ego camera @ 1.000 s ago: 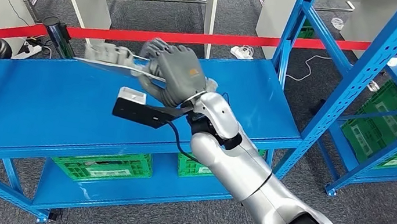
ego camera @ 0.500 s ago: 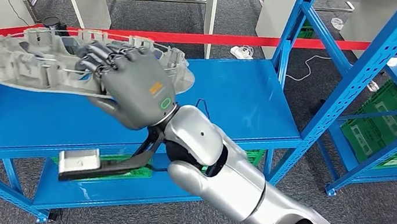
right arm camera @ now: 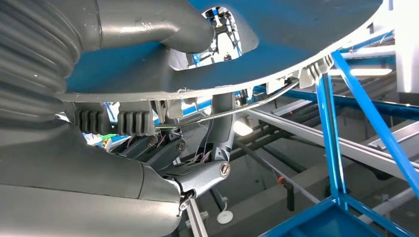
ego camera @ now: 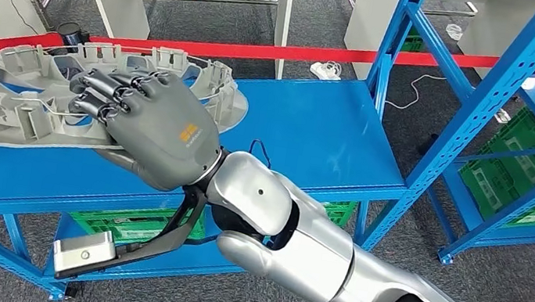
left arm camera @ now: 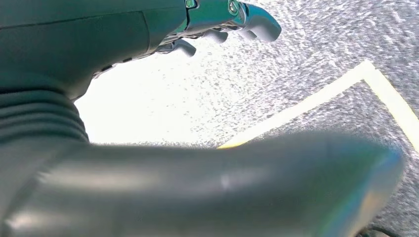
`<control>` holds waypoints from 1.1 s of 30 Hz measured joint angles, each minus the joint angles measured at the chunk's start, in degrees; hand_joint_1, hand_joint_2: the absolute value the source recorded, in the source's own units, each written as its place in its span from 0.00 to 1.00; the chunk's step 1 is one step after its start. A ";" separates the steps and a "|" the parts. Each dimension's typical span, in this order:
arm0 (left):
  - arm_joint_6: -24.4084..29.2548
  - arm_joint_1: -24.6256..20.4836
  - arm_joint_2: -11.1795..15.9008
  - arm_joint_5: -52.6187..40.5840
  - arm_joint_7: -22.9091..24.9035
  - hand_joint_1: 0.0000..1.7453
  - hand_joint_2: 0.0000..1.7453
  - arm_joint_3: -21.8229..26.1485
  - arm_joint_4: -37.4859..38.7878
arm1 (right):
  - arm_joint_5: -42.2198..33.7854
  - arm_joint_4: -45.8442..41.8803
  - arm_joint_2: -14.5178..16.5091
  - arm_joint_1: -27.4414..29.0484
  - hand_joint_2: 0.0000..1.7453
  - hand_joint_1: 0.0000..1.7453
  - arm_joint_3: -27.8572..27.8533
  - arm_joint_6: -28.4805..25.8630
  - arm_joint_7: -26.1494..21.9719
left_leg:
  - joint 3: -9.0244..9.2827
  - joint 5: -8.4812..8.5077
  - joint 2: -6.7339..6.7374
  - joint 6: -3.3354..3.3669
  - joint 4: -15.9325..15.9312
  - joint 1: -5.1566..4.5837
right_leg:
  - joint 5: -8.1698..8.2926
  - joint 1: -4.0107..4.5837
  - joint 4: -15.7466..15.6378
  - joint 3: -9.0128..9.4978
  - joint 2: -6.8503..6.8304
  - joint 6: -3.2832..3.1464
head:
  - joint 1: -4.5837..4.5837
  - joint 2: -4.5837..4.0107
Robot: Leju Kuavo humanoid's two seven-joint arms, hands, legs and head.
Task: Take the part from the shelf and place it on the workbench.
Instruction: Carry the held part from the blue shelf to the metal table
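While its far end jutted out past the shelf's left corner, the part [ego camera: 35,98], a broad grey moulded disc with ribbed clips around its rim and a thin wire hoop, was held tilted just above the blue shelf [ego camera: 315,126] we faced. It looked to us stiff but light, a thin plastic shell, wide enough to swing and flex at the unsupported end, and its clips seemed liable to snap if knocked on a shelf post. Nearer the middle, our right hand [ego camera: 149,130] clamped the near rim, fingers [ego camera: 103,92] hooked over the ribbed upper face and the thumb [right arm camera: 148,22] pressed against the smooth underside, as the right wrist view showed. We judged that rim hold workable yet off-centre; a grip closer to the disc's middle would steady it better for the carry to the workbench. Beyond the shelf ran a red barrier tape [ego camera: 325,52]. Our left hand [left arm camera: 217,22] hung over speckled floor [left arm camera: 321,59], holding nothing, fingers loosely curled.
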 joint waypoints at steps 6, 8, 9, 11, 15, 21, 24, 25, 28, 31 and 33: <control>-0.10 0.10 -0.10 1.36 -0.81 0.00 1.00 0.22 0.01 | -0.35 -1.28 -0.17 -0.06 1.00 1.00 0.51 0.19 0.15 | 0.00 0.00 0.00 0.00 0.00 0.00 | 0.00 0.00 0.00 0.00 0.00 0.00 | 0.00 0.00; 0.19 0.15 -0.11 1.30 -1.00 0.00 1.00 0.27 0.01 | -0.66 -1.60 -0.27 -0.15 1.00 1.00 0.54 0.42 0.41 | 0.00 0.00 0.00 0.00 0.00 0.00 | 0.00 0.00 0.00 0.00 0.00 0.00 | 0.00 0.00; 0.36 0.18 -0.11 1.28 -1.26 0.00 1.00 0.28 0.01 | -0.79 -1.68 -0.31 -0.19 1.00 1.00 0.56 0.50 0.55 | 0.00 0.00 0.00 0.00 0.00 0.00 | 0.00 0.00 0.00 0.00 0.00 0.00 | 0.00 0.00; 0.54 0.22 -0.13 1.35 -1.94 0.00 1.00 0.32 0.01 | -1.10 -1.69 -0.42 -0.24 1.00 1.00 0.57 0.54 0.70 | 0.00 0.00 -0.01 0.00 0.00 0.00 | 0.00 0.00 0.00 0.00 -0.01 0.00 | 0.00 0.00; 1.55 0.42 -0.15 1.27 -1.54 0.00 1.00 0.33 0.03 | -2.97 -1.69 -0.83 -0.24 1.00 1.00 0.59 0.81 0.58 | -0.01 0.00 0.00 0.00 0.00 0.00 | 0.00 0.00 0.00 0.01 -0.01 0.00 | 0.00 0.00; 2.12 1.04 -0.15 1.38 -1.15 0.00 1.00 0.60 0.01 | -6.17 -1.59 -1.23 -0.91 1.00 1.00 1.08 2.54 0.96 | -0.07 -0.06 -0.02 0.08 0.10 -0.04 | 0.03 -0.07 -0.09 0.01 -0.04 0.04 | 0.00 0.00; 2.12 1.32 -0.18 2.10 -1.35 0.00 1.00 1.24 0.01 | -6.64 -1.15 -1.14 -1.93 1.00 1.00 1.53 2.58 0.86 | -0.12 -0.13 -0.02 0.19 0.19 -0.11 | 0.04 -0.15 -0.09 0.02 -0.04 0.12 | 0.00 0.00; 2.17 1.42 -0.19 2.36 -1.46 0.00 1.00 1.49 0.01 | -6.80 -0.86 -1.02 -2.32 1.00 1.00 1.66 2.73 0.92 | -0.14 -0.16 -0.02 0.25 0.23 -0.15 | 0.05 -0.19 -0.09 0.02 -0.05 0.18 | -0.01 0.00; 2.36 1.74 -0.19 2.99 -1.87 0.00 1.00 2.09 0.01 | -7.27 0.30 -0.39 -3.18 1.00 1.00 2.07 3.42 1.33 | -0.26 -0.27 -0.02 0.55 0.43 -0.31 | 0.09 -0.34 -0.13 0.03 -0.05 0.49 | -0.02 0.00; 2.45 1.98 -0.29 3.13 -2.25 0.00 1.00 2.55 0.01 | -7.40 1.36 0.21 -3.80 1.00 1.00 2.45 3.74 1.59 | -0.20 0.35 0.04 1.10 0.06 -0.08 | 0.06 -0.28 -0.07 -0.02 -0.03 1.08 | -0.01 0.00; 2.48 2.04 -0.42 3.13 -2.51 0.00 1.00 2.83 -0.01 | -7.40 1.94 0.36 -4.17 1.00 1.00 2.59 3.69 1.62 | -0.14 1.00 0.17 1.53 -0.44 0.30 | -2.10 -0.21 2.79 -1.18 -0.08 1.47 | 0.13 0.00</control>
